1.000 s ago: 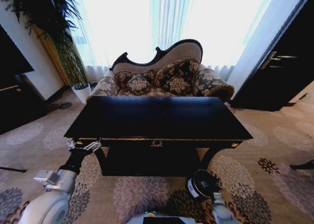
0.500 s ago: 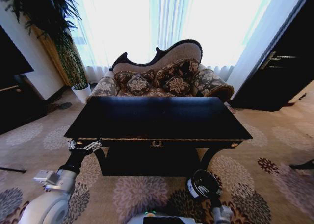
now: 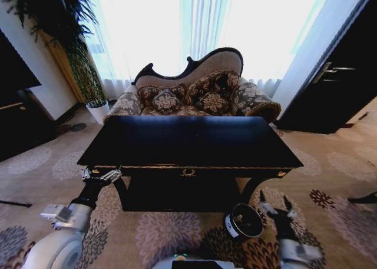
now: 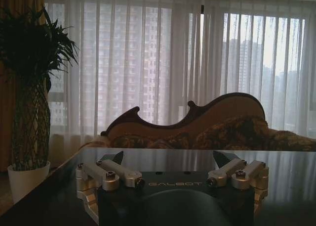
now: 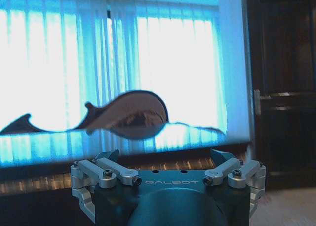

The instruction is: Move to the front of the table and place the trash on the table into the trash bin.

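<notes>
The glossy black table point(image 3: 188, 140) stands straight ahead, its gold ornament point(image 3: 188, 173) on the front apron. The trash is out of view. On the carpet in front of the table's right leg stands the small black trash bin point(image 3: 243, 221), white label on its side. My right gripper point(image 3: 274, 206) is open, just right of the bin and slightly above it; the right wrist view shows its fingers point(image 5: 109, 156) spread wide, facing the table's edge. My left gripper point(image 3: 101, 175) hangs open at the table's front left corner, with the table top point(image 4: 197, 159) beyond it.
A patterned sofa point(image 3: 197, 95) stands behind the table. A tall plant in a white planter pot point(image 3: 98, 110) is at the back left, a dark cabinet point(image 3: 15, 113) at the far left, and a dark door point(image 3: 341, 80) on the right. Patterned carpet surrounds the table.
My right arm has swung out from beside the bin to the right and risen, so its open gripper now stands right of the bin. The left arm and the table have not moved.
</notes>
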{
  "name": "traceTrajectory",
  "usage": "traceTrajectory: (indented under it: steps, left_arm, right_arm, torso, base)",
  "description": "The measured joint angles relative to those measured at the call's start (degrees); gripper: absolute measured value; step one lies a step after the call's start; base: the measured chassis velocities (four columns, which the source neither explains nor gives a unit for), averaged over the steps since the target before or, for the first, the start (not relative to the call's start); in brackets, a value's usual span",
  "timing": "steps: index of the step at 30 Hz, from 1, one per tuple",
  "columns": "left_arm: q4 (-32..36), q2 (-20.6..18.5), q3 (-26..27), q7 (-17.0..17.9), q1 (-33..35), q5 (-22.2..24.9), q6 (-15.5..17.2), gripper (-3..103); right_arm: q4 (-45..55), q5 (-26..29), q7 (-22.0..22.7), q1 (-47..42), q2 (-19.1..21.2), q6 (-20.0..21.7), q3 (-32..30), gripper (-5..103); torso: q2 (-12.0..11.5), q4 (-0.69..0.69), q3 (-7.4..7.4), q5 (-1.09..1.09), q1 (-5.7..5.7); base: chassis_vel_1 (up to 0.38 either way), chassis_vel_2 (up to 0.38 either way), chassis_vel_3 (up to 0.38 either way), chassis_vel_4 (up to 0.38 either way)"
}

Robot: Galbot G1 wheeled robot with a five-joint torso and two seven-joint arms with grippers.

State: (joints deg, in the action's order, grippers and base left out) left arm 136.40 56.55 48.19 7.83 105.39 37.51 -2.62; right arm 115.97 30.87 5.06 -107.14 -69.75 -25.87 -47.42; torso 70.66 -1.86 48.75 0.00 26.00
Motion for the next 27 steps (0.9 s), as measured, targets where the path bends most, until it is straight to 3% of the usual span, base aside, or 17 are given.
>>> traceTrajectory:
  steps: [7,15,27]
  left_arm:
    - [0.0,0.0,0.0,0.0,0.0,0.0,0.0,100]
    - [0.0,0.0,0.0,0.0,0.0,0.0,0.0,100]
    - [0.0,0.0,0.0,0.0,0.0,0.0,0.0,100]
  right_arm:
    - [4.3,2.0,-1.0,2.8,3.4,4.7,-1.6,100]
    - [6.1,0.7,-2.7,3.9,7.4,5.9,-1.6,100]
    - [7.0,0.6,-2.7,3.8,7.7,7.1,-1.3,100]
  torso:
    - [0.0,0.01,0.0,-0.01,0.0]
    - [0.0,0.01,0.0,-0.01,0.01]
    - [0.0,0.0,0.0,-0.01,0.01]
  base:
    - [0.0,0.0,0.0,0.0]
    - [0.0,0.0,0.0,0.0]
    - [0.0,0.0,0.0,0.0]
